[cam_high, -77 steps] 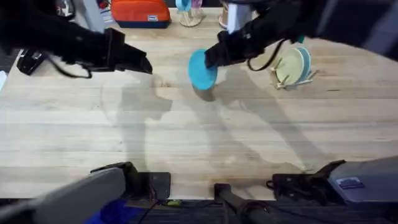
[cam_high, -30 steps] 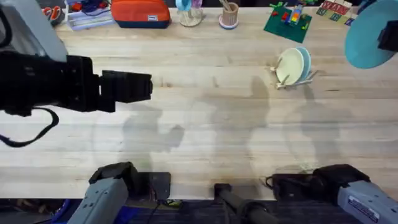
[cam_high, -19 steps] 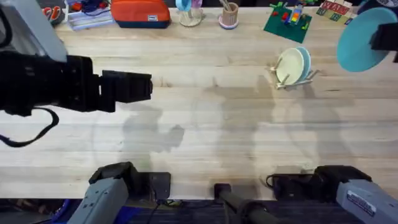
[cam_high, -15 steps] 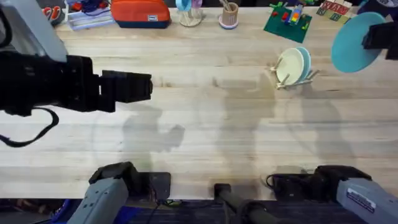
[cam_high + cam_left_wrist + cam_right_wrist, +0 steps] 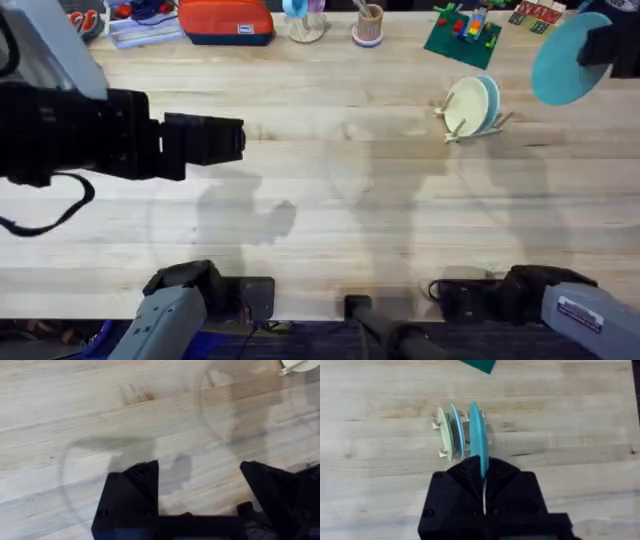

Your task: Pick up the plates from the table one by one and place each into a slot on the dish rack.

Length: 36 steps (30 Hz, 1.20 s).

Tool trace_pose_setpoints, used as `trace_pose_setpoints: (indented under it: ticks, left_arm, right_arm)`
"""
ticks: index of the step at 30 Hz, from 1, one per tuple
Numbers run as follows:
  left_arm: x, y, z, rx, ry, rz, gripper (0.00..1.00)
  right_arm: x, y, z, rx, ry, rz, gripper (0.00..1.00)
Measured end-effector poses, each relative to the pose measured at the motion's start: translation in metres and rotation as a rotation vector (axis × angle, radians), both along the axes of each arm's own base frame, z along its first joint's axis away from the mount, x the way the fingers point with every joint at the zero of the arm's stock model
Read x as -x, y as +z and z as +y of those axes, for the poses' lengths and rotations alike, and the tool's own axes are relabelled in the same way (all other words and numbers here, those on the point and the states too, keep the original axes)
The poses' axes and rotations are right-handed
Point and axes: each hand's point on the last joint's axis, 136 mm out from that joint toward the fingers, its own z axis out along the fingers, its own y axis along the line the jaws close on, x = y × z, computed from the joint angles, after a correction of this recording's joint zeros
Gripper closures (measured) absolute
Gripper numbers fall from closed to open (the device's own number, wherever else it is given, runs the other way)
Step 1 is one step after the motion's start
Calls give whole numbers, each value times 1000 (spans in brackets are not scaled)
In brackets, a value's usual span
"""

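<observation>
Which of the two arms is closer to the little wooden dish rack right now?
The right. Its gripper, holding the turquoise plate, hovers just beside the rack; the left gripper is far across the table.

A turquoise plate [image 5: 562, 60], a cream plate [image 5: 465, 106] and a light-blue plate [image 5: 490, 98] above the pale, wood-grained table [image 5: 330, 200].

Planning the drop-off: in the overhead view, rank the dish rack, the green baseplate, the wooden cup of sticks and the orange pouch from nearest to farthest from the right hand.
1. Green baseplate, back edge, just left of the right hand.
2. Dish rack, on the table nearer the bases; close to call with the baseplate.
3. Wooden cup, back centre.
4. Orange pouch, back left.
</observation>
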Motion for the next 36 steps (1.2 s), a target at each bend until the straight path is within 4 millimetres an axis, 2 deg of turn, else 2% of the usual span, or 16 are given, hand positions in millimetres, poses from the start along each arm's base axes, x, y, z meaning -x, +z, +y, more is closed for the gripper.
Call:
trace_pose_setpoints:
  ticks: [12, 20, 36]
  left_arm:
    - [0, 0, 0, 0, 0, 0, 7]
    - [0, 0, 0, 0, 0, 0, 7]
    - [0, 0, 0, 0, 0, 0, 7]
  right_arm:
    - [-32, -11, 3, 28, 85, 5, 973]
    - [-40, -31, -2, 24, 93, 75, 973]
    - [-50, -59, -4, 22, 112, 167, 971]
